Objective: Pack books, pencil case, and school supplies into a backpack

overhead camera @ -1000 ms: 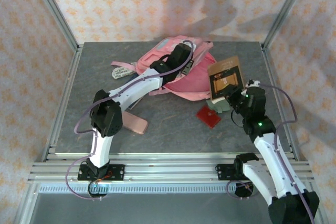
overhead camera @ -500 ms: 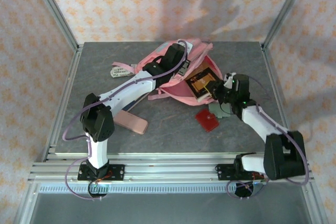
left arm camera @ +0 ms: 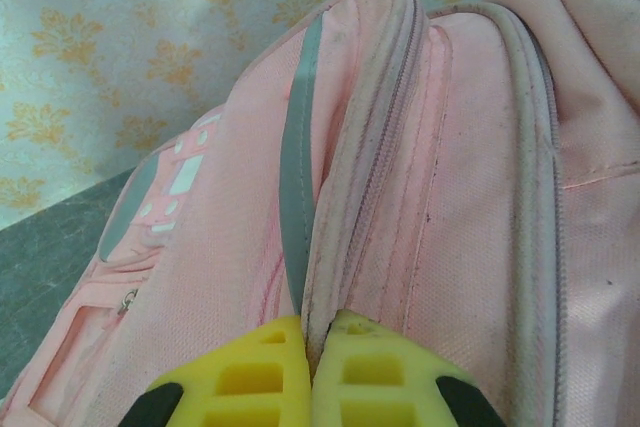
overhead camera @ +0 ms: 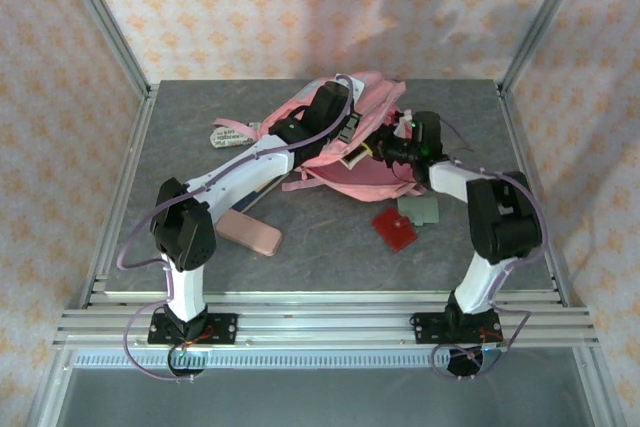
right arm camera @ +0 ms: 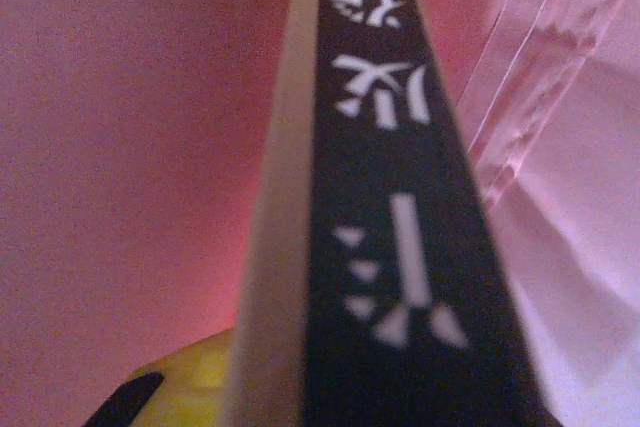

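Observation:
The pink backpack (overhead camera: pixel 362 169) lies at the back middle of the table. My left gripper (overhead camera: pixel 343 119) is shut on a ridge of the backpack's fabric (left arm camera: pixel 330 247) beside the zip, holding the mouth up. My right gripper (overhead camera: pixel 393 150) reaches into the opening from the right, shut on the brown book (right arm camera: pixel 400 247), whose dark spine with white characters stands edge-on against the pink lining. One yellow finger (right arm camera: pixel 185 387) shows left of the book. The pink pencil case (overhead camera: pixel 250 233) lies at the front left. A red square pad (overhead camera: pixel 396 227) and a grey-green card (overhead camera: pixel 420 209) lie in front of the backpack.
A white printed pouch (overhead camera: pixel 232 135) lies left of the backpack under a pink strap. Metal frame posts and patterned walls close in the table (overhead camera: pixel 330 257) on three sides, and a rail runs along the near edge.
My right gripper has swung left from over the table's right side and pushed the brown book into the backpack's mouth. The left gripper has kept its hold on the backpack's top.

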Controlling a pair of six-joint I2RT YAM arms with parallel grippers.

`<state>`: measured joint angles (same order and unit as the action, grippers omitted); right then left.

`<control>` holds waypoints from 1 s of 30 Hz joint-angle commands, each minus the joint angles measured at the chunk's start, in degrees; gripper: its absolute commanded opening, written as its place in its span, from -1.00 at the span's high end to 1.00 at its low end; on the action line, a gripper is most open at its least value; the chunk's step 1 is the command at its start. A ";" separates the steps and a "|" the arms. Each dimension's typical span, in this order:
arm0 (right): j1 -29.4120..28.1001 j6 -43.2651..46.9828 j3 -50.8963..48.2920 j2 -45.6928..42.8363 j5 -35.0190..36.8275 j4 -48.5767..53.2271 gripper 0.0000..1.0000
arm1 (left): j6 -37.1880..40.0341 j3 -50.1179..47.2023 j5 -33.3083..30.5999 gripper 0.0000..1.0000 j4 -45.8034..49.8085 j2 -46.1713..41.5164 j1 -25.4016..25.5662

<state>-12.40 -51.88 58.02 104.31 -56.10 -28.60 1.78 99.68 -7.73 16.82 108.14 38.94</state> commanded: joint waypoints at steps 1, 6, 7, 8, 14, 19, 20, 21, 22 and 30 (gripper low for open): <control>-0.96 -1.39 7.46 5.67 -2.44 -6.35 1.00 | -1.64 0.52 0.20 1.00 -7.06 -3.82 -0.46; -2.57 -5.26 18.58 16.16 -1.77 -7.24 1.00 | -2.55 -0.06 1.39 1.00 -7.23 -3.63 -0.46; -3.00 -5.78 20.56 18.06 -0.96 -6.44 1.00 | -2.81 -0.34 1.61 1.00 -7.37 -3.64 -0.36; -3.49 -6.30 23.09 20.06 -0.11 -5.29 0.95 | -3.16 -0.46 1.90 1.00 -7.41 -3.55 -0.38; -5.38 -7.32 33.60 28.24 3.99 2.35 0.57 | -4.54 -1.43 2.96 1.00 -8.07 -3.03 0.26; -5.00 0.13 32.08 23.79 9.27 15.88 0.18 | -5.15 -2.03 1.66 1.00 -8.35 -2.32 0.26; -4.65 2.00 31.05 21.94 10.58 18.84 0.15 | -5.08 -2.47 1.30 1.00 -8.62 -2.23 0.26; -4.09 3.23 29.30 19.98 11.67 20.86 0.14 | -5.03 -2.73 1.06 1.00 -8.81 -2.15 0.17; -3.55 3.88 27.64 18.17 12.59 22.38 0.14 | -5.12 -2.95 0.95 1.00 -8.90 -2.06 0.17; 1.88 9.45 11.72 2.74 14.77 26.96 0.10 | -6.85 -4.06 1.06 1.00 -10.48 -0.32 0.17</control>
<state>-11.60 -46.61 72.07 112.20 -43.68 -4.67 -3.44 95.20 -6.44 13.19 108.14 38.63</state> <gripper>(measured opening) 0.447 0.043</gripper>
